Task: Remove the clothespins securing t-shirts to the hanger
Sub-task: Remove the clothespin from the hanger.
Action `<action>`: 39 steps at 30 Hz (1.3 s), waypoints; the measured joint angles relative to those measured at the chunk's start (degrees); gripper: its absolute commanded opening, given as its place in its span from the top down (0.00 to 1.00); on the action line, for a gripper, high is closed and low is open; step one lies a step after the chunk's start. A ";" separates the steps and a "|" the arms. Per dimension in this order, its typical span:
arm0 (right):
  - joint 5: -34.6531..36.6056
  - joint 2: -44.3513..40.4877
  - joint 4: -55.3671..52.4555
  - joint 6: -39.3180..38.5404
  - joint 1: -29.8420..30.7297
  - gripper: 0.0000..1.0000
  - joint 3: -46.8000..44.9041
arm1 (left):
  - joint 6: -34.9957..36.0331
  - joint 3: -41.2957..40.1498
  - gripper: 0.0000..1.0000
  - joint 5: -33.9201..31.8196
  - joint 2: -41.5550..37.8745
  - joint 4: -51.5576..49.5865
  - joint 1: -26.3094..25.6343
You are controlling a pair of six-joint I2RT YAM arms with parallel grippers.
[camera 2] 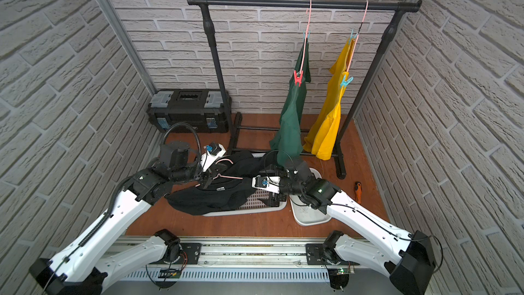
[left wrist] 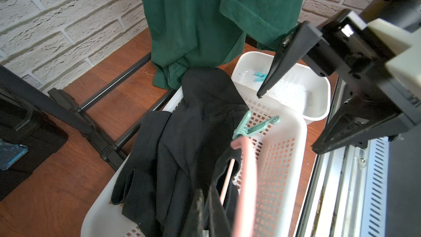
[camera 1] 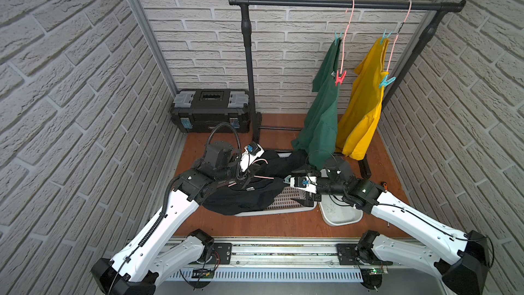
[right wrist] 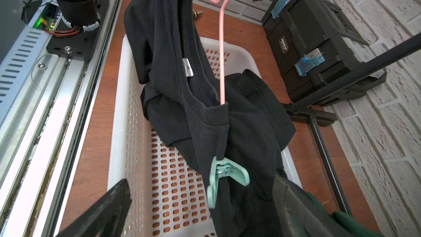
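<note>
Left tool (camera 1: pixel 249 176): closed on the wire of the pink hanger (right wrist: pixel 222 49), carrying it above the white perforated basket (right wrist: pixel 118 115) on the tabletop. The black t-shirt (camera 1: pixel 243 197) hangs from it, and its lower folds trail into the basket. At the hanger's far end a teal clothespin (right wrist: pixel 224 174) clamps the shirt's shoulder to the wire, its two handle legs splayed toward the right tool (left wrist: pixel 287 123). That tool stands wide open and empty, one finger to each side of the pin and not yet touching it. Step in hand, by my judgement: squeeze this pin off. The jaws should close across the two handle legs, not the nose and not the cloth behind it. Once the pin's mouth gapes, it should be drawn off in line with the wire while the left tool holds the hanger steady. The chief risk is slack cloth caught with the pin. Just beside the basket, a small white bin (left wrist: pixel 319 110) already holds a teal pin (left wrist: pixel 259 76) and is the likely drop point. Further right the green t-shirt (camera 1: pixel 323 115) and yellow t-shirt (camera 1: pixel 365 103) hang on the rack, two pins each, all untouched.
</note>
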 measured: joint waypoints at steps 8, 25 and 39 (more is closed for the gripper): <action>0.13 5.14 -3.48 -3.74 0.26 0.00 4.11 | 0.81 0.00 1.00 0.11 0.00 -0.11 0.00; 3.41 10.14 -4.87 -6.54 0.35 0.22 7.19 | 1.33 -0.02 1.00 0.39 -0.70 -0.13 0.00; 7.54 10.58 -3.28 -6.45 0.39 0.42 7.19 | 1.33 -0.13 1.00 0.74 -1.07 -0.09 0.00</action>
